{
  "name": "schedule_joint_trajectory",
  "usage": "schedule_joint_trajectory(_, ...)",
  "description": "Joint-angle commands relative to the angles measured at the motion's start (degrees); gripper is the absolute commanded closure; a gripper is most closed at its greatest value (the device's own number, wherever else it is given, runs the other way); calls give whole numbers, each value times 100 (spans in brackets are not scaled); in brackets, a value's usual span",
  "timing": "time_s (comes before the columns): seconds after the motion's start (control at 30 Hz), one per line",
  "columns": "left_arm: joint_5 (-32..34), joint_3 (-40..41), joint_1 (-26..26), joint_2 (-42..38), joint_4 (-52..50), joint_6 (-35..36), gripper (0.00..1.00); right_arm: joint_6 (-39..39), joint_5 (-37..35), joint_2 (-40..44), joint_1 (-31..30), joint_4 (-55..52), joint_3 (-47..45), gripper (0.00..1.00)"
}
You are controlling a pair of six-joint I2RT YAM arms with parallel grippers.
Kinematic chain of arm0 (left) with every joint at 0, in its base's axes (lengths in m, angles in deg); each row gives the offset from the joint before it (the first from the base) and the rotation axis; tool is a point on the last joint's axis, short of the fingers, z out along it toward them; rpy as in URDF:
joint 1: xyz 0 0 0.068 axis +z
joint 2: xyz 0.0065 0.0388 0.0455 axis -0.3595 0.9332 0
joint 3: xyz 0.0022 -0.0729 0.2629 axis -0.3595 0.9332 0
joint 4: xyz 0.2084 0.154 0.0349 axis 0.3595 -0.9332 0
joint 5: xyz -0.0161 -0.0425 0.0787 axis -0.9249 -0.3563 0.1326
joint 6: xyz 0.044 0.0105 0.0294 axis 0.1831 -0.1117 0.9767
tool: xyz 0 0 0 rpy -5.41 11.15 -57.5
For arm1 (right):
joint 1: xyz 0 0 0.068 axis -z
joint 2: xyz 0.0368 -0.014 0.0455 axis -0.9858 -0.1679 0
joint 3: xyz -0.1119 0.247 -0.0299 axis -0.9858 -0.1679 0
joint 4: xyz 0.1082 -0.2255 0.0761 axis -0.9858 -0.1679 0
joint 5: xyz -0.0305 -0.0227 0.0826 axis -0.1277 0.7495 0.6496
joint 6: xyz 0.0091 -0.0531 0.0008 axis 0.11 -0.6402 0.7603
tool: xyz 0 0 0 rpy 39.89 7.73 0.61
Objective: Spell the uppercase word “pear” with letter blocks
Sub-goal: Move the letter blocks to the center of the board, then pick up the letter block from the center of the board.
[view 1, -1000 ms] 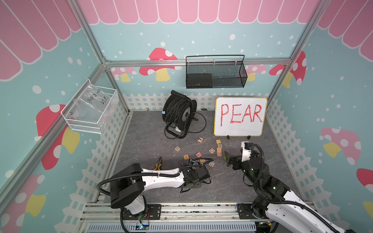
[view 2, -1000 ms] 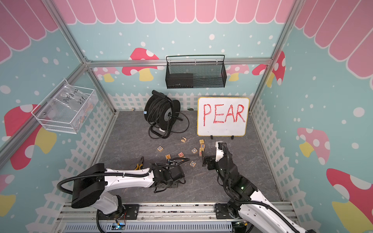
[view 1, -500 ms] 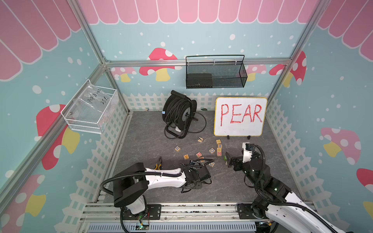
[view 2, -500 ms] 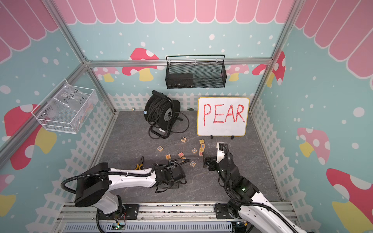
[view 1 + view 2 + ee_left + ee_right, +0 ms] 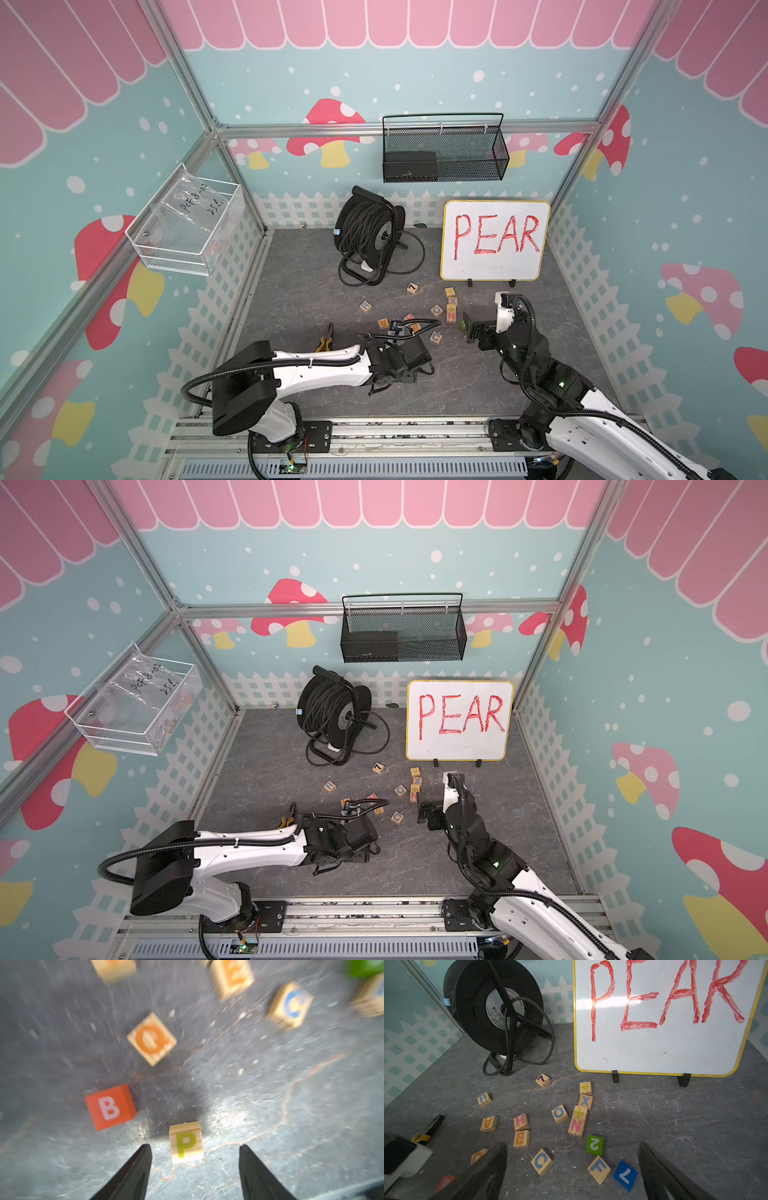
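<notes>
Fingers (image 5: pixel 128 1174) of left arm (image 5: pixel 320 368) parted low, with the P block (image 5: pixel 186 1142) between their tips.

The left arm (image 5: pixel 320 368) stretches low across the near side toward the right, its left gripper (image 5: pixel 194 1145) angled down, jaws parted. The right arm (image 5: pixel 536 357) stays on the right side, its right gripper (image 5: pixel 571 1145) spread wide and empty.

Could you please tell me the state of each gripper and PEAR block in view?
left gripper: open, holding nothing
right gripper: open, empty
P block: free on the table, letter up
E block: loose, letter up
A block: loose, letter up
R block: loose, letter up
</notes>
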Motion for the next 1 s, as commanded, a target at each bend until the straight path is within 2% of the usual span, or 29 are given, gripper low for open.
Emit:
schedule_joint_trajectory(0.0, 632, -234, 247, -512, -279, 609, 27, 42, -221, -167, 30, 144, 267, 1)
schedule_joint_trajectory(0.2, 517, 172, 1159, -1380, -55, 1239, 20, 298, -331, -666, 30, 146, 504, 1)
schedule_joint_trajectory(0.37, 76, 575, 1862, -1791, 416, 1717, 15, 597, -398, -1171, 30, 88, 723, 3)
schedule_joint_trajectory(0.43, -103, 619, 2032, -1798, 704, 1912, 13, 701, -386, -1414, 30, 100, 803, 7)
schedule_joint_trajectory(0.57, -403, 564, 2164, -1704, 1113, 2446, 10, 927, -280, -2012, 38, 52, 1038, 5)
schedule_joint_trajectory(0.6, -447, 534, 2200, -1680, 1139, 2562, 1, 979, -266, -2128, 39, 55, 1073, 5)
schedule_joint_trajectory(0.83, -1370, 425, 2700, -1823, 1429, 2966, 0, 1424, 112, -2975, 309, 35, 1351, 5)
schedule_joint_trajectory(0.97, -1592, 493, 2917, -2028, 1614, 2933, 1, 1497, 482, -3338, 664, 34, 1493, 1)
